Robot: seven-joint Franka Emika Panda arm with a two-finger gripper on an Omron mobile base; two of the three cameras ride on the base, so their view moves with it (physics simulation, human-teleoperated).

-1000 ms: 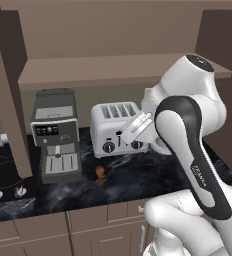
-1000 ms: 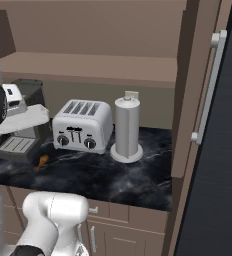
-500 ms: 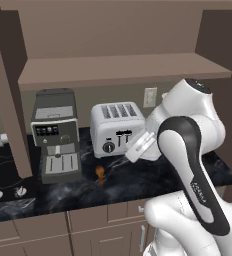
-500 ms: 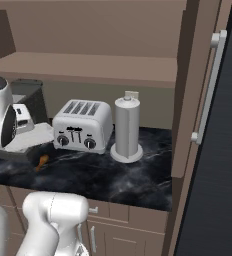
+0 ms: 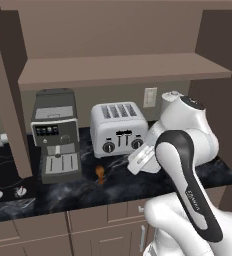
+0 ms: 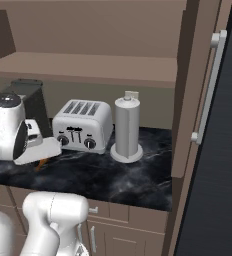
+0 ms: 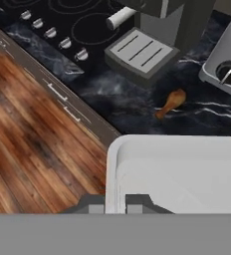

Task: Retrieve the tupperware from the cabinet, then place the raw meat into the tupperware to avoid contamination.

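My gripper [image 7: 115, 205] is shut on the rim of the tupperware [image 7: 182, 172], a shallow white container with rounded corners. It hangs tilted above the black counter, in front of the toaster, and also appears as the tupperware [image 5: 139, 161] and the tupperware [image 6: 39, 149] in the base views. The raw meat [image 7: 170, 103], a small orange-brown drumstick, lies on the counter just beyond the container, between coffee machine and toaster; it is the raw meat [image 5: 100, 173] from the left and the raw meat [image 6: 40, 164] from the right. The cabinet [image 5: 123, 70] stands open above, its shelf bare, its door [image 6: 208, 100] swung out at right.
A silver toaster [image 5: 117, 129] and a coffee machine [image 5: 55, 135] stand at the back of the counter. A tall grey cylinder [image 6: 127, 127] stands right of the toaster. A stove top [image 7: 62, 25] lies left of the coffee machine. Wooden floor [image 7: 33, 149] shows past the counter edge.
The arm has come down and forward with the tupperware, from in front of the toaster's top to low over the counter near the drumstick.
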